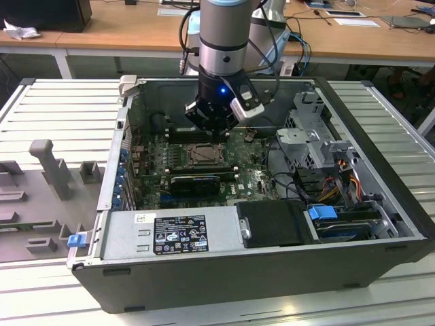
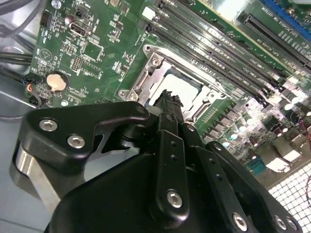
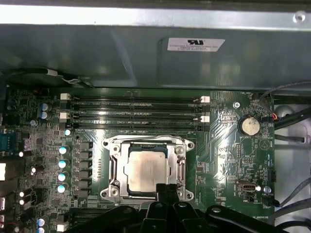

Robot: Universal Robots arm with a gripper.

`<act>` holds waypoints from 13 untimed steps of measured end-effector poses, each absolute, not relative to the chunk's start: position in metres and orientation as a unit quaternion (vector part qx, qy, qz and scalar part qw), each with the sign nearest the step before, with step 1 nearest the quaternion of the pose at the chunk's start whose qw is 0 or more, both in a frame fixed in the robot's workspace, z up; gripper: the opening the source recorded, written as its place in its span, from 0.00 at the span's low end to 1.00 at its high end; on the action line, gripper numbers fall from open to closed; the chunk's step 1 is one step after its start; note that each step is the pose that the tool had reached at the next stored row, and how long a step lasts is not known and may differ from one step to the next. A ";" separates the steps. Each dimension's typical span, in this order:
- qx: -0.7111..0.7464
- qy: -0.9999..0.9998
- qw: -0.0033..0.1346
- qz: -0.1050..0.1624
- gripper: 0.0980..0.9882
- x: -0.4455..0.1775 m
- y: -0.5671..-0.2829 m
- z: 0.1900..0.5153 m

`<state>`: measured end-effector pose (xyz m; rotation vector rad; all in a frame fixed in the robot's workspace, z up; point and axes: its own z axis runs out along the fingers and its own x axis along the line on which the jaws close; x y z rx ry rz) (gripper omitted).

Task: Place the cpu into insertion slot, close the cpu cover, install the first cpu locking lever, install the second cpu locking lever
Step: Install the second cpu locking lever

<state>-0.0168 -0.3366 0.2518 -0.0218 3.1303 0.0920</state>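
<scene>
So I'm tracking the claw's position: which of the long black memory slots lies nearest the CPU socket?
The memory slot bordering the CPU socket. The other memory slots in its bank run parallel behind it, closer to the case wall. The claw hovers over the socket.

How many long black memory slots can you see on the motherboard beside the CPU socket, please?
8: the memory slots lie side by side in two banks, one on each side of the insertion slot.

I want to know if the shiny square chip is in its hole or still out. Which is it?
In. In the first wrist view the cpu lies flat inside the insertion slot, metal rim around it. The gripper sits above it, holding nothing.
</scene>
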 end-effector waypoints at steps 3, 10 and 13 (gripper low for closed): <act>-0.007 1.000 0.005 0.029 0.01 -0.017 -0.340 0.252; -0.007 1.000 0.005 0.029 0.01 -0.017 -0.346 0.252; -0.007 1.000 0.005 0.029 0.01 -0.017 -0.348 0.252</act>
